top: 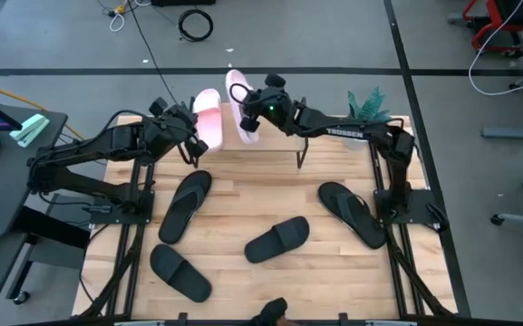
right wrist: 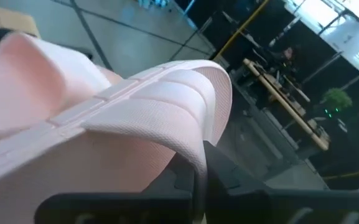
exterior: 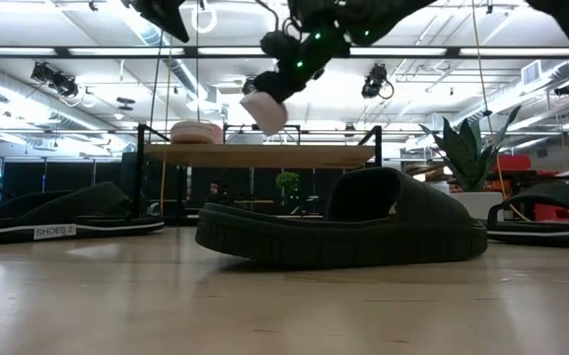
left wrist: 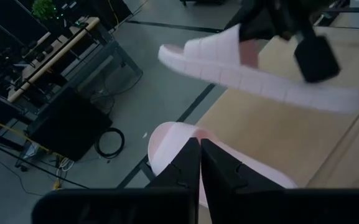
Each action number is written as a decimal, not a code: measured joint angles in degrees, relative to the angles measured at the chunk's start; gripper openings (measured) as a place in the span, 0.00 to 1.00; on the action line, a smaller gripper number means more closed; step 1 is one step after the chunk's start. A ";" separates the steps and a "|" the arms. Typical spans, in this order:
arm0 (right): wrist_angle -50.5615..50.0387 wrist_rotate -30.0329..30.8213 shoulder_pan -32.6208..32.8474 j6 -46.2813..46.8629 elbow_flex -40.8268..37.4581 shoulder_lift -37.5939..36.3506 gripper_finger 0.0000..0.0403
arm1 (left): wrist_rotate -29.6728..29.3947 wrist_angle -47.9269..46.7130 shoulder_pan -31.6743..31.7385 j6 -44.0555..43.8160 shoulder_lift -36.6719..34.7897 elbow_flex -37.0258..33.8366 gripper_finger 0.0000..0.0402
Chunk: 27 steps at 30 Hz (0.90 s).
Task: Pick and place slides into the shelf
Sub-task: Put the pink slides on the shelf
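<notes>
One pale pink slide lies sole down on the shelf's wooden top, also seen in the low view and the left wrist view. My left gripper hovers shut above it, clear of it. My right gripper is shut on the second pink slide and holds it in the air over the shelf. Several black slides lie on the table, among them one on the left and one in the middle. My right gripper pinches the pink slide's wide strap at its edge between the two fingers. The slide is lifted clear above the shelf top and tilted onto its side, with one end hanging below the gripper.
Two more black slides lie at the near left and on the right. A potted plant stands at the table's far right. The shelf's black frame leg rises from the table. Cables cross the floor beyond the table.
</notes>
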 joint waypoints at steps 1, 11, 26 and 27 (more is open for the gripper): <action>1.30 -0.20 0.06 -0.70 0.00 0.83 0.02 | -0.01 0.00 0.00 -0.04 0.00 0.00 0.04; -3.69 -0.04 0.19 -2.16 5.67 4.82 0.03 | 0.00 -0.21 0.00 -0.07 0.02 0.00 0.07; -4.30 -0.23 -0.24 0.74 6.62 7.22 0.15 | 0.02 -2.25 0.00 -0.14 0.02 -0.02 0.05; -4.17 -0.24 -0.24 0.73 6.60 7.04 0.17 | 0.00 -2.27 0.00 -0.14 0.02 -0.02 0.05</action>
